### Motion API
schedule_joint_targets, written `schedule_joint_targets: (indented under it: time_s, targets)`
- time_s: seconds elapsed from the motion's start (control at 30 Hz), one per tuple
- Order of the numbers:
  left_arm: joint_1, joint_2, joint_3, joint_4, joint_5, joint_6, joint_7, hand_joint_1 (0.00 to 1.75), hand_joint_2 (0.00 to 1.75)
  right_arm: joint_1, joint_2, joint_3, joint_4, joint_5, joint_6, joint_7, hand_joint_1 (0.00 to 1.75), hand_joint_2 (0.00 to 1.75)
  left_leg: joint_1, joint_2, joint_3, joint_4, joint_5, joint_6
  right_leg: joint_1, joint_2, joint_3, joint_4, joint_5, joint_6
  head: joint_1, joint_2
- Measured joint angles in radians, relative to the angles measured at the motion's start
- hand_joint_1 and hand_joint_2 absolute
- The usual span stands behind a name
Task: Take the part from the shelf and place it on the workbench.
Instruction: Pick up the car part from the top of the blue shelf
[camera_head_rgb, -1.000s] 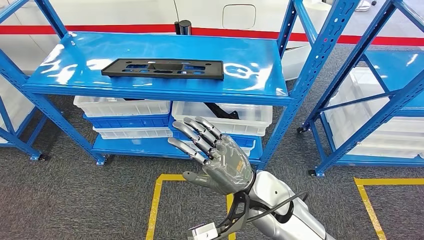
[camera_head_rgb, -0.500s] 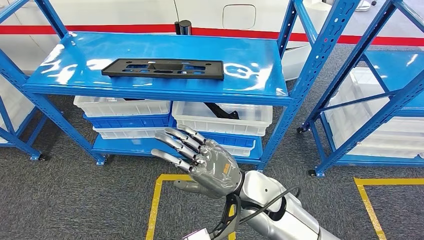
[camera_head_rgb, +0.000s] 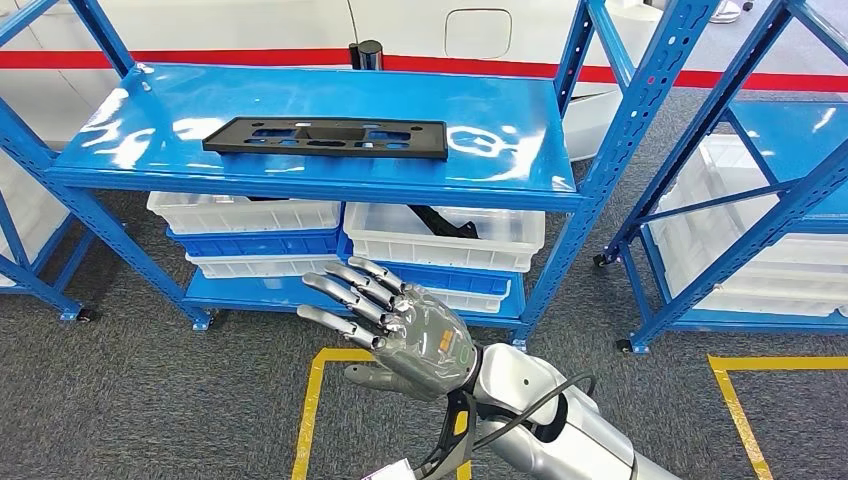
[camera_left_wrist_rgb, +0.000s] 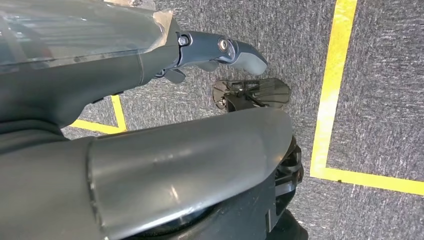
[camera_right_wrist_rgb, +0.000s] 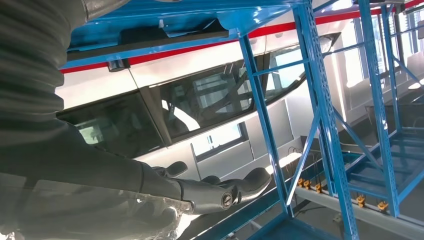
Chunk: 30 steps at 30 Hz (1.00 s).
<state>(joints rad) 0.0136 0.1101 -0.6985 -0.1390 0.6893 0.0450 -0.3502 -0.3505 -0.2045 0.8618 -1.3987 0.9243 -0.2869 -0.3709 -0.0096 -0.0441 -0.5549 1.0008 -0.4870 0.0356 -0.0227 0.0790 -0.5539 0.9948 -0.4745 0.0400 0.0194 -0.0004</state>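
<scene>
The part (camera_head_rgb: 325, 137) is a long, flat black plate with cut-outs. It lies on the top board of the blue shelf (camera_head_rgb: 500, 120), near the middle. My right hand (camera_head_rgb: 395, 330) is raised in front of the shelf, below the board's front edge and well short of the part. Its fingers are spread toward the left and it holds nothing. In the right wrist view the right hand's thumb (camera_right_wrist_rgb: 245, 185) points toward a blue upright post. My left hand (camera_left_wrist_rgb: 220, 50) hangs over the grey carpet with its thumb out and nothing in it.
White bins (camera_head_rgb: 445, 235) and blue trays sit on the lower levels of the shelf. A second blue rack (camera_head_rgb: 740, 200) with white bins stands to the right. Yellow tape lines (camera_head_rgb: 310, 400) mark the grey carpet. A white vehicle stands behind the shelf and a red barrier belt.
My right hand has sunk and drifted left, away from the shelf's top board, with its fingers still spread. The part has not moved.
</scene>
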Motion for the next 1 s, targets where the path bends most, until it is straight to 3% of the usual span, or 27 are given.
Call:
schedule_joint_targets:
  time_s: [0.17, 0.3, 0.37, 0.43, 0.5, 0.57, 0.63, 0.67, 0.73, 0.77, 0.83, 0.93, 1.0]
  targets:
    - [-0.002, 0.004, 0.000, 0.002, 0.000, 0.003, 0.008, 0.00, 0.00, -0.006, 0.000, 0.005, 0.006, -0.004, -0.004, 0.004, 0.00, 1.75, 0.000, 0.000, 0.000, 0.000, 0.000, 0.000, 0.000, 0.000, 0.000, 0.000, 0.000, 0.000, 0.000, 0.000]
    - [-0.005, 0.009, 0.000, 0.003, 0.004, 0.016, 0.018, 0.00, 0.00, -0.006, 0.001, 0.005, 0.010, -0.009, -0.014, 0.010, 0.00, 1.75, -0.003, -0.001, -0.003, 0.008, -0.001, 0.002, -0.009, 0.001, -0.001, -0.003, 0.003, 0.006, 0.000, 0.000]
    - [-0.010, 0.004, 0.001, 0.003, 0.014, 0.055, 0.024, 0.00, 0.00, -0.006, 0.000, 0.005, 0.012, -0.008, -0.019, 0.009, 0.00, 1.75, -0.004, 0.000, -0.004, 0.008, -0.002, 0.006, -0.011, 0.003, -0.002, -0.005, 0.004, 0.009, 0.000, 0.000]
    - [-0.016, -0.011, 0.003, 0.003, 0.022, 0.104, 0.031, 0.00, 0.00, -0.005, -0.002, 0.004, 0.014, -0.008, -0.026, 0.008, 0.00, 1.75, 0.002, 0.007, 0.007, -0.006, 0.003, 0.016, -0.007, -0.003, -0.008, 0.004, -0.002, 0.013, 0.000, 0.000]
    - [-0.018, -0.028, 0.008, 0.003, 0.027, 0.135, 0.038, 0.00, 0.00, -0.005, -0.006, 0.003, 0.014, -0.008, -0.031, 0.007, 0.00, 1.75, 0.007, 0.019, 0.019, -0.020, 0.010, 0.027, -0.001, -0.033, -0.046, 0.079, -0.036, 0.007, 0.003, 0.000]
    - [-0.017, -0.042, 0.011, 0.003, 0.029, 0.144, 0.043, 0.00, 0.00, -0.004, -0.009, 0.004, 0.016, -0.008, -0.033, 0.007, 0.00, 1.75, 0.006, 0.031, 0.020, -0.021, 0.010, 0.029, 0.002, -0.060, -0.119, 0.218, -0.088, -0.003, 0.006, 0.000]
    - [-0.017, -0.052, 0.011, 0.003, 0.030, 0.145, 0.046, 0.00, 0.00, -0.002, -0.012, 0.004, 0.020, -0.008, -0.033, 0.007, 0.00, 1.75, 0.005, 0.039, 0.021, -0.021, 0.007, 0.027, 0.002, -0.066, -0.165, 0.296, -0.106, 0.000, 0.006, 0.000]
    - [-0.017, -0.054, 0.011, 0.003, 0.030, 0.145, 0.046, 0.00, 0.00, -0.001, -0.013, 0.005, 0.021, -0.008, -0.033, 0.007, 0.00, 1.75, 0.005, 0.042, 0.023, -0.020, 0.005, 0.025, 0.002, -0.068, -0.157, 0.276, -0.090, 0.007, 0.007, 0.000]
    - [-0.017, -0.058, 0.012, 0.003, 0.030, 0.145, 0.047, 0.00, 0.00, -0.001, -0.014, 0.004, 0.022, -0.008, -0.033, 0.007, 0.00, 1.75, 0.007, 0.043, 0.031, -0.019, -0.003, 0.015, 0.001, -0.075, -0.092, 0.137, -0.029, 0.023, 0.007, 0.000]
    - [-0.018, -0.059, 0.013, 0.003, 0.030, 0.145, 0.047, 0.00, 0.00, -0.002, -0.015, 0.004, 0.022, -0.008, -0.033, 0.007, 0.00, 1.75, 0.006, 0.043, 0.034, -0.017, -0.008, 0.009, 0.002, -0.078, -0.057, 0.069, -0.004, 0.024, 0.007, 0.000]
    - [-0.018, -0.059, 0.014, 0.003, 0.030, 0.145, 0.047, 0.00, 0.00, -0.001, -0.015, 0.004, 0.023, -0.008, -0.033, 0.006, 0.00, 1.75, 0.003, 0.042, 0.036, -0.014, -0.015, -0.001, 0.005, -0.080, -0.024, 0.006, 0.015, 0.012, 0.006, 0.000]
    - [-0.019, -0.059, 0.016, 0.003, 0.030, 0.145, 0.049, 0.00, 0.00, -0.001, -0.016, 0.004, 0.023, -0.008, -0.034, 0.006, 0.00, 1.75, 0.006, 0.043, 0.036, -0.010, -0.024, -0.012, 0.003, -0.075, -0.020, 0.007, 0.013, -0.011, 0.005, 0.000]
    - [-0.020, -0.059, 0.017, 0.003, 0.030, 0.145, 0.049, 0.00, 0.00, -0.002, -0.015, 0.004, 0.023, -0.008, -0.035, 0.006, 0.00, 1.75, 0.010, 0.042, 0.008, 0.048, -0.057, -0.024, -0.004, -0.073, -0.012, 0.005, 0.009, -0.026, 0.004, 0.000]
